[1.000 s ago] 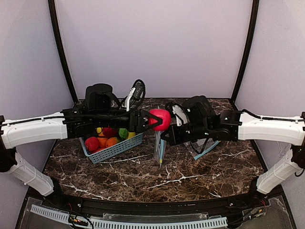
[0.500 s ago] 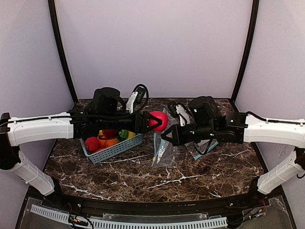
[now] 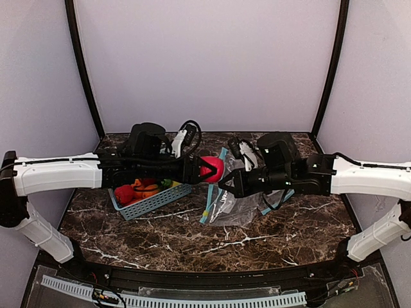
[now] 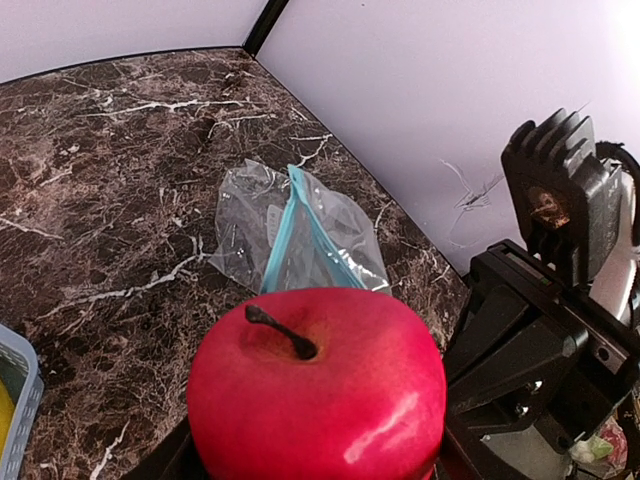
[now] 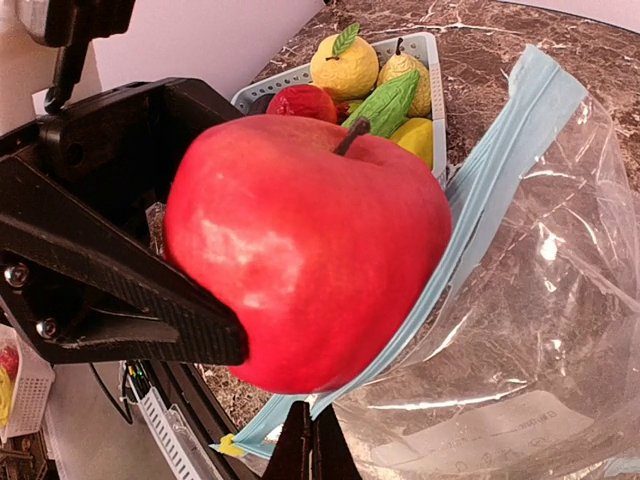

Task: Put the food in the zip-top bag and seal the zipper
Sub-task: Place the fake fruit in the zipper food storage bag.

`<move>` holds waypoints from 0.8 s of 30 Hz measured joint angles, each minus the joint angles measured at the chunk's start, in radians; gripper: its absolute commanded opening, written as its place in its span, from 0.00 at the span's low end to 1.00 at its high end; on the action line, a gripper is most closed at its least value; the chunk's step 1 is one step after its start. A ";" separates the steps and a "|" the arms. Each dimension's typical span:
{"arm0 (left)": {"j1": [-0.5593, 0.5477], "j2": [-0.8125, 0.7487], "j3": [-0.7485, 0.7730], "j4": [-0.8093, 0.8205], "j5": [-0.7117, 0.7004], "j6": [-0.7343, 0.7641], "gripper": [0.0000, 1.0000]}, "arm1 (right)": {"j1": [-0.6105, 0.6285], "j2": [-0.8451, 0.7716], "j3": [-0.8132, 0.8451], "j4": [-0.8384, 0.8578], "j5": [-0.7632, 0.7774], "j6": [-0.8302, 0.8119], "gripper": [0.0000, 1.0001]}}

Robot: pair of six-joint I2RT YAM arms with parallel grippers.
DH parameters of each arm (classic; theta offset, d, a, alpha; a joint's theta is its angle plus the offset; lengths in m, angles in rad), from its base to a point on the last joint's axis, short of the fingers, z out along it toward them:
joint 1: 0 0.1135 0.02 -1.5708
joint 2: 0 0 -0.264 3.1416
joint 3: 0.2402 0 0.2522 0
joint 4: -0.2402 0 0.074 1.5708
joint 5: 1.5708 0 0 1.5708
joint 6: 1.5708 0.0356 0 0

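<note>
The left claw (image 3: 205, 171) pinches a red apple (image 4: 315, 385) in the air over the middle of the tabletop, just beside the mouth of the clear bag (image 3: 239, 204). The right claw (image 3: 226, 186) is pressed together on the bag's blue zipper strip (image 5: 500, 170), lifting that edge while the rest of the bag hangs in the air.

The likely trouble is the opening. Only one lip seems to be held, and the pictures do not show how wide the mouth gapes. If the loose lip sags against the held one, the apple could land on the outside of the film and roll toward the near edge. Pushing the apple hard against the strip could also tug it out of the right claw's thin pinch.

Nothing shows inside the bag yet. The blue basket (image 3: 157, 199), toward the left edge, holds red, orange, yellow and green pieces.
</note>
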 measured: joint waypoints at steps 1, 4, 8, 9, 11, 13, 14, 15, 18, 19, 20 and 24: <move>0.000 0.004 -0.001 -0.001 0.001 0.000 0.59 | 0.000 -0.001 -0.005 0.006 -0.002 0.000 0.00; 0.000 0.018 -0.002 -0.007 0.002 0.000 0.59 | 0.000 -0.005 -0.024 0.032 -0.014 -0.002 0.00; 0.000 0.031 -0.004 -0.022 0.006 0.001 0.59 | 0.000 -0.013 -0.056 0.077 -0.045 -0.009 0.00; 0.000 0.032 -0.004 -0.030 0.006 0.002 0.59 | 0.000 -0.015 -0.061 0.088 -0.055 -0.012 0.00; 0.000 0.034 -0.004 -0.051 0.007 0.006 0.59 | 0.000 -0.021 -0.074 0.116 -0.083 -0.022 0.00; 0.000 0.035 -0.005 -0.062 0.008 0.013 0.59 | 0.000 -0.029 -0.090 0.151 -0.113 -0.032 0.00; 0.000 0.035 -0.005 -0.068 0.011 0.016 0.59 | 0.000 -0.035 -0.100 0.171 -0.128 -0.035 0.00; 0.000 0.035 -0.006 -0.069 0.018 0.019 0.59 | -0.001 -0.040 -0.110 0.189 -0.144 -0.039 0.00; 0.000 0.035 -0.015 -0.065 0.058 0.031 0.59 | -0.009 -0.055 -0.139 0.240 -0.190 -0.051 0.00; 0.000 0.035 -0.021 -0.060 0.076 0.034 0.59 | -0.012 -0.058 -0.147 0.254 -0.205 -0.054 0.00; 0.000 0.035 -0.030 -0.053 0.098 0.039 0.59 | -0.016 -0.059 -0.155 0.270 -0.222 -0.056 0.00; 0.000 0.035 -0.056 -0.025 0.180 0.051 0.60 | -0.046 -0.063 -0.197 0.348 -0.301 -0.061 0.00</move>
